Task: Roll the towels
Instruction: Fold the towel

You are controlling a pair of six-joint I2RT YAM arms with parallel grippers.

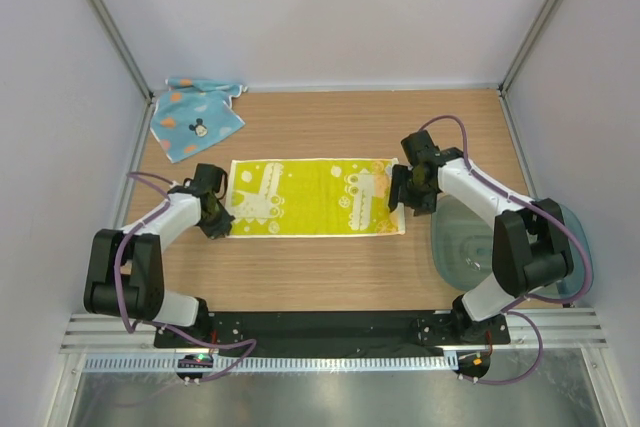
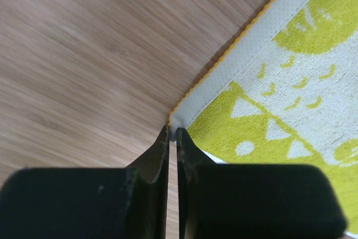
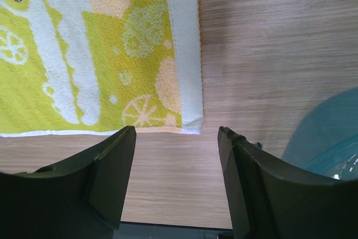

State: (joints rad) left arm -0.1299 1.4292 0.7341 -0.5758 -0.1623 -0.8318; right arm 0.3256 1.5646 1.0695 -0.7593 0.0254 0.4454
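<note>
Yellow towel [image 1: 315,197] lies flat mid-table. Your left gripper [image 2: 172,131] is nearly shut at its 8 o'clock corner (caught? can't tell), right gripper [image 3: 176,131] open and empty over 4 o'clock. Pinch both evenly before rolling.

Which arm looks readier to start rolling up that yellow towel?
Left. The left gripper is shut on a corner of the yellow towel; the right gripper hangs open by the other end, gripping nothing.
</note>
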